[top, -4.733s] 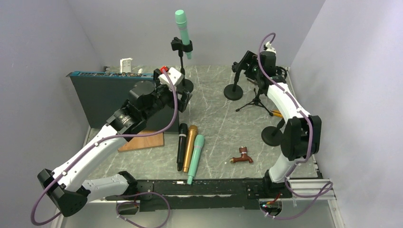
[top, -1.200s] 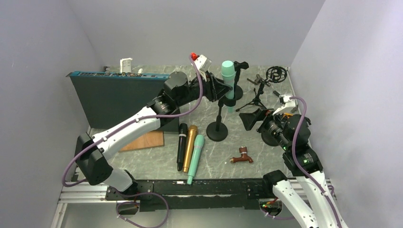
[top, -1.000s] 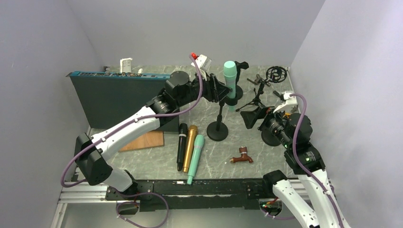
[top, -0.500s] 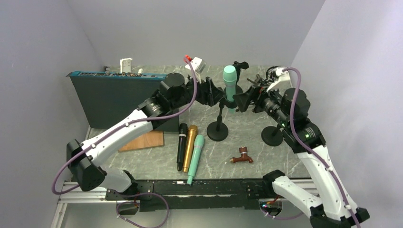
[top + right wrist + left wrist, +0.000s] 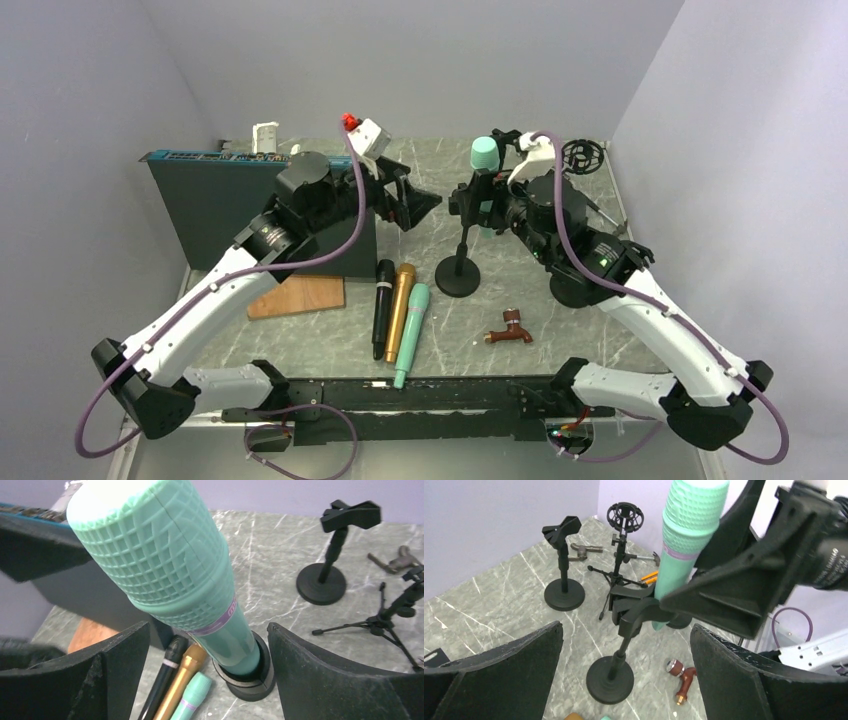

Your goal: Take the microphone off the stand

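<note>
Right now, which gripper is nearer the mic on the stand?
Right. The right gripper straddles the mic, jaws open; the left gripper sits open, clear of it.

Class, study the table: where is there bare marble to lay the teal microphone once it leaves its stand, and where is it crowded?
Free: the marble between the lying microphones and the brown tap, in front of the stand base. Crowded: the back right corner, with spare stands.
</note>
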Controlling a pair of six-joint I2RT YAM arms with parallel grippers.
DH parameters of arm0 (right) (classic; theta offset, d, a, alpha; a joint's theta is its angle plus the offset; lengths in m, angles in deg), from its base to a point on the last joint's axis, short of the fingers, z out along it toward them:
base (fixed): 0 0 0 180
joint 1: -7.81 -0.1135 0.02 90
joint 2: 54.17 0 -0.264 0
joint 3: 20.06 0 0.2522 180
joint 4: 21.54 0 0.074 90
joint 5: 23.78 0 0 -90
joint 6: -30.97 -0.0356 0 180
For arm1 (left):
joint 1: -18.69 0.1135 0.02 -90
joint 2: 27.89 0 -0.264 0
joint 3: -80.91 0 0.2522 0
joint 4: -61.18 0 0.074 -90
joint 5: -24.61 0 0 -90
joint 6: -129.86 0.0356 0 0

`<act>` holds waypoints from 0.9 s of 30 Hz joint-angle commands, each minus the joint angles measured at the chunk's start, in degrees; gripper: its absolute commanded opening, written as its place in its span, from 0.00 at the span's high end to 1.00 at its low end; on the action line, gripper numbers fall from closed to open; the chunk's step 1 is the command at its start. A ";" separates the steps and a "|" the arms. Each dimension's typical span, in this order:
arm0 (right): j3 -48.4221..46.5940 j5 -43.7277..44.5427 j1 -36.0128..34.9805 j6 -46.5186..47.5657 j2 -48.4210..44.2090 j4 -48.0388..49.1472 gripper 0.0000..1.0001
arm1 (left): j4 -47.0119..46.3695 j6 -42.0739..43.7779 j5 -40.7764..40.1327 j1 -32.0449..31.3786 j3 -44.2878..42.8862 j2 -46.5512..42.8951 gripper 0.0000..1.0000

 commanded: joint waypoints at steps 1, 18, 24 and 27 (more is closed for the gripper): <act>-2.63 17.40 -4.02 2.31 2.08 2.26 0.18 | 1.72 7.44 3.05 0.14 1.95 -4.08 0.01; 9.45 -0.20 -3.26 25.49 -1.22 18.71 1.00 | -6.64 16.47 16.39 0.21 11.25 -9.73 0.04; 6.67 -36.39 9.96 28.00 -1.05 8.58 1.00 | -9.37 21.96 27.80 0.24 13.21 -8.68 0.07; 5.57 -42.94 11.81 29.30 0.77 5.98 1.00 | -8.89 24.81 27.09 0.66 13.90 -7.09 0.02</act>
